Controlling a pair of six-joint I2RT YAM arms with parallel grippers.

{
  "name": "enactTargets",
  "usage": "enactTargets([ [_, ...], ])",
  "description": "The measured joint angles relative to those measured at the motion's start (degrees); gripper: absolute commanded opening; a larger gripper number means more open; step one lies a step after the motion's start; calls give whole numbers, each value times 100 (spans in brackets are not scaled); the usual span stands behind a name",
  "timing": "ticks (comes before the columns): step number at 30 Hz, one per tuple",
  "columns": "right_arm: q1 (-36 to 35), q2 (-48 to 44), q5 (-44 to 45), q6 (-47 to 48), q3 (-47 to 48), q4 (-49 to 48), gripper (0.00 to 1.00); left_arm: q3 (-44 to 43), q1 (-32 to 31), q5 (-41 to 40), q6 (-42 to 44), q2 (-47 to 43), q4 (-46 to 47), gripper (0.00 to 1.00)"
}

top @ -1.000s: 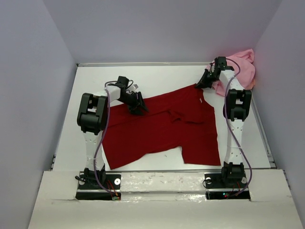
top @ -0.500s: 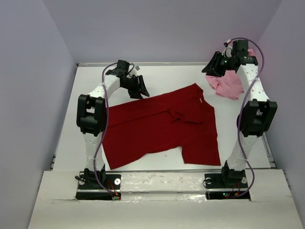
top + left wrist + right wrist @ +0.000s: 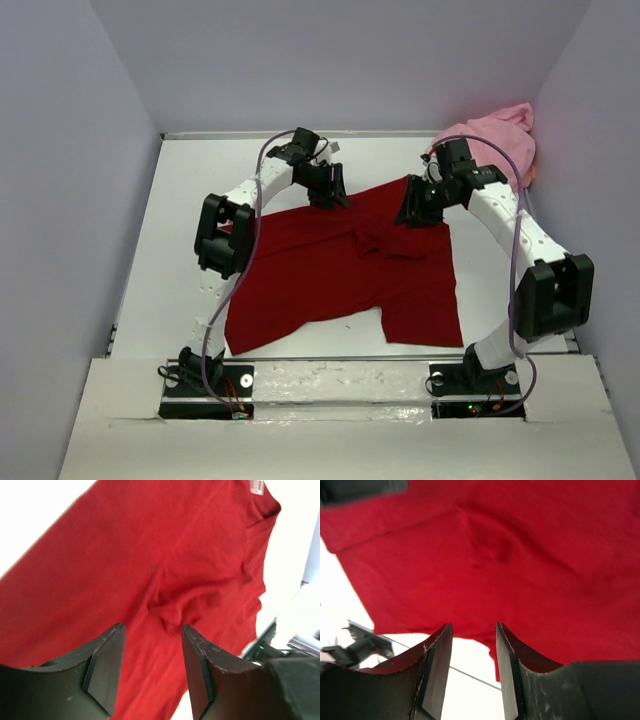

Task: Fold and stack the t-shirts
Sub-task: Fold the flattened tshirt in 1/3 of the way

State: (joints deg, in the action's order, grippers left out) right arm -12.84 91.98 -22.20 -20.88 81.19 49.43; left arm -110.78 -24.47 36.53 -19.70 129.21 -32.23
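Observation:
The dark red t-shirt lies spread on the white table, with a bunched fold near its middle. The light pink t-shirt sits crumpled in the back right corner. My left gripper hovers over the red shirt's far edge, open, nothing between its fingers. My right gripper hangs over the shirt's collar area, open and empty. Red cloth fills most of the right wrist view.
The white table is walled by grey panels on three sides. Both arm bases stand on the near ledge. Bare table shows to the left of the red shirt and behind it.
My right gripper opened, left the red shirt's back right corner and swung down-left over the red shirt's collar. My left gripper moved right along the shirt's far edge.

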Motion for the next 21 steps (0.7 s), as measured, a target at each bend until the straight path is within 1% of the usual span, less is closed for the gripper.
enactTargets([
  [5,-72,-732,496,-33,-459,35,45,-474,-125,-201,155,468,-85,60],
  [7,-192,-859,623,-103,-538,37,44,-568,-133,-245,170,573,-120,60],
  [9,-474,-964,791,-238,-737,-20,43,-798,-133,-254,179,767,-146,60],
  [13,-874,-997,994,-535,-1156,-94,41,-1012,-131,-251,177,1025,-76,60],
  [14,-949,-997,1032,-629,-1314,-125,38,-1014,-131,-247,177,1062,-74,60],
  [16,-990,-997,1086,-802,-1563,-229,35,-1014,-129,-247,175,1126,-57,60],
  [21,-1014,-903,1191,-1071,-1845,-492,35,-1045,-133,-116,142,1266,44,58],
])
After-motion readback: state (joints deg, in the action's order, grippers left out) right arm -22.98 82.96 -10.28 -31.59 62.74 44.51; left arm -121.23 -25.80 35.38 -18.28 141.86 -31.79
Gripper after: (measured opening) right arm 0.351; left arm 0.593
